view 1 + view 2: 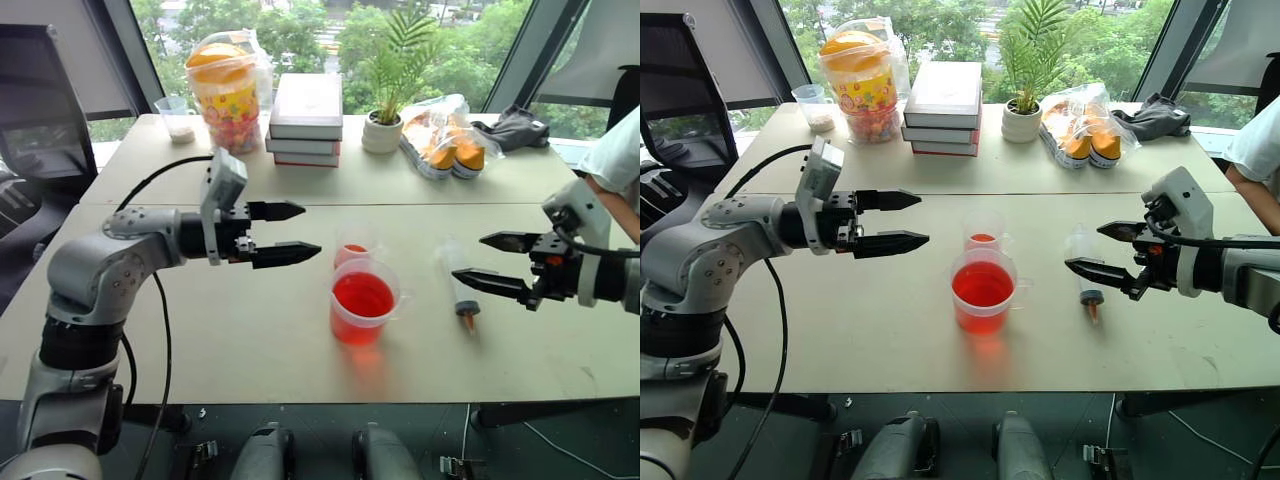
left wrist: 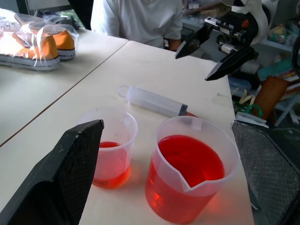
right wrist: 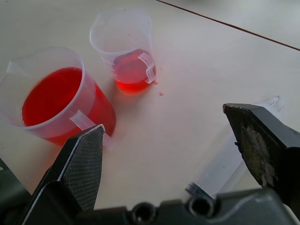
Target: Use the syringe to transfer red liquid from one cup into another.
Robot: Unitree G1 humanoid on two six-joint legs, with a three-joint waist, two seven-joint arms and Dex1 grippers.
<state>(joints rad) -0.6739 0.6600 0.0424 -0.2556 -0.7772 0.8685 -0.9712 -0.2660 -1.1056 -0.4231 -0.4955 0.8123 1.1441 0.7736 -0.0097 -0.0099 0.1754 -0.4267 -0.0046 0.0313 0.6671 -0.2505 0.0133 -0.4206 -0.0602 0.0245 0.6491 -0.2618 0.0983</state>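
**Both grippers spread, syringe flat on table**

Left gripper [image 1: 277, 233] up above the table [image 1: 200, 330], fingers parted wide and pointing toward the cups, gripping nothing. Right gripper [image 1: 492, 262] likewise spread wide and empty, aimed toward the middle from the right, hanging well above the syringe [image 1: 459, 281].

Syringe lying flat on the tabletop, right of the cups, orange tip toward the near edge, plunger end toward the far side. Not touched by either gripper, as far as can be seen.

Wide cup [image 1: 363, 302] standing upright near the table's middle, well filled with red liquid [image 1: 362, 295], pouring lip visible in the left wrist view. Small cup [image 1: 352, 250] upright just behind it, nearly touching, holding only a shallow red layer at the bottom. A few red drops on the table beside the small cup in the right wrist view.

Along the far side: a clear cup with white powder [image 1: 177, 118], a bagged yellow snack tub [image 1: 227, 92], stacked books [image 1: 306, 118], a potted plant [image 1: 392, 85], bagged orange shoes [image 1: 446, 140], dark cloth [image 1: 512, 128]. Person in a white shirt [image 1: 620, 160] at the right edge.
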